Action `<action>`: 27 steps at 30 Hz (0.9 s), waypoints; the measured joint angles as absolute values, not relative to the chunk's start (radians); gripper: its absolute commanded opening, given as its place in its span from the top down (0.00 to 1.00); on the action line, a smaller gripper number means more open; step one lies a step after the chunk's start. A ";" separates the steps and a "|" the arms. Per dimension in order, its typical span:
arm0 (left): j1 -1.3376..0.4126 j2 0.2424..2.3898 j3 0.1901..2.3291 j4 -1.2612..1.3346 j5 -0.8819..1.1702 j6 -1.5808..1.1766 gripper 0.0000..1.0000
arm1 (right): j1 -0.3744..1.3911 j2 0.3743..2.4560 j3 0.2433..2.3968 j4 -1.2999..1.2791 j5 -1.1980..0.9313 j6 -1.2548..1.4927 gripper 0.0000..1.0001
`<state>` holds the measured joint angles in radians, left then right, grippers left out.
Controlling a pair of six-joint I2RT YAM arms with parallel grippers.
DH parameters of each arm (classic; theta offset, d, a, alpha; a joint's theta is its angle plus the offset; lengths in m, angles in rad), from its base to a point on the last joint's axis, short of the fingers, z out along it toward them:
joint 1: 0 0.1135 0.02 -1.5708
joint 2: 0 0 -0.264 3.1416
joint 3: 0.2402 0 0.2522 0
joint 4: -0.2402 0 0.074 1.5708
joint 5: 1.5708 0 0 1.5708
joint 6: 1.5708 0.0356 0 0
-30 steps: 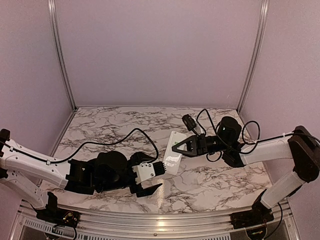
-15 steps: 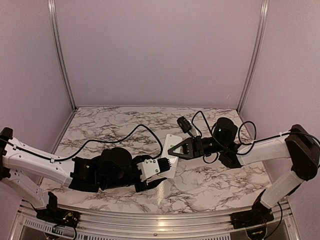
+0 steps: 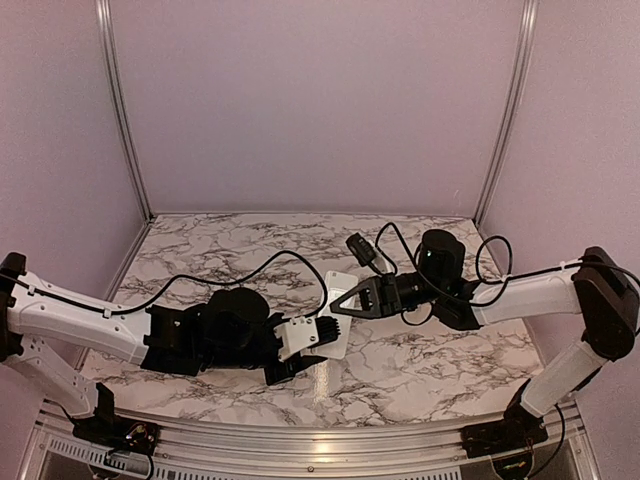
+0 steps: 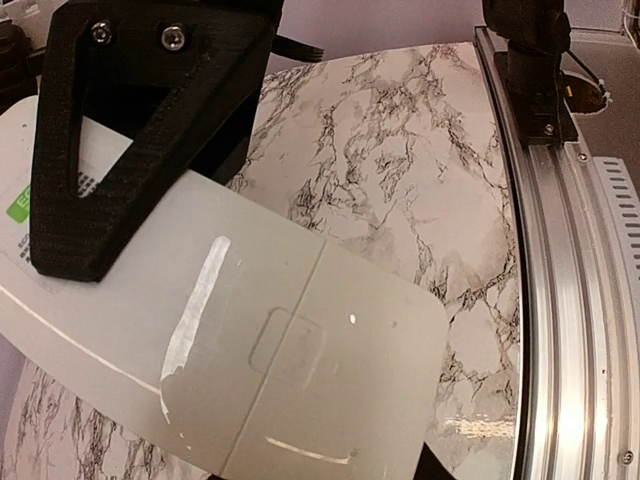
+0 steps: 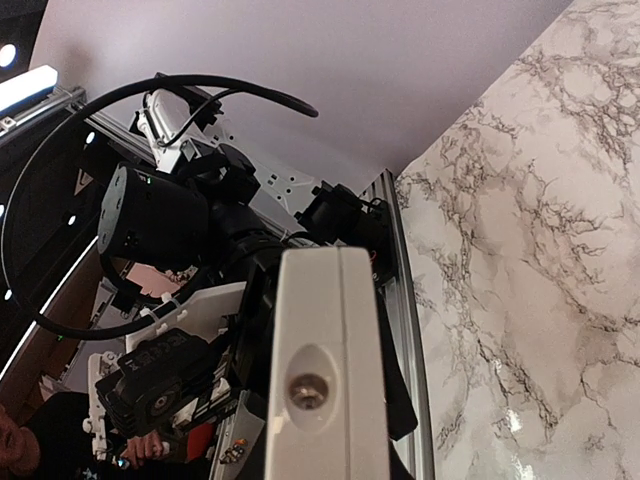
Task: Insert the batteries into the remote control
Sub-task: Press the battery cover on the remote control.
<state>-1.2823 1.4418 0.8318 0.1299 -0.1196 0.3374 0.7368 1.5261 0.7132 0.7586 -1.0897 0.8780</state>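
The remote control (image 3: 338, 338) sits between the left jaws and the right jaws (above the table (image 3: 200, 265), centre-front).

No full word can be read. A green sticker (image 4: 17, 207) on the white back of the remote control (image 4: 250, 340) shows one white letter — perhaps an "E" — cut off at the edge; the tiny grey print (image 4: 88, 183) beside it is too small to read.

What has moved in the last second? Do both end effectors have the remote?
The remote control has shifted left in the top view. The right end effector reached left with it, and the left end effector moved slightly right. Only the right one grips it, nothing was let go, and its back cover remains closed.
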 measured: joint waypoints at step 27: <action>-1.163 1.374 0.796 0.249 -0.133 0.001 0.01 | 0.622 1.489 0.726 0.511 -0.914 0.768 1.00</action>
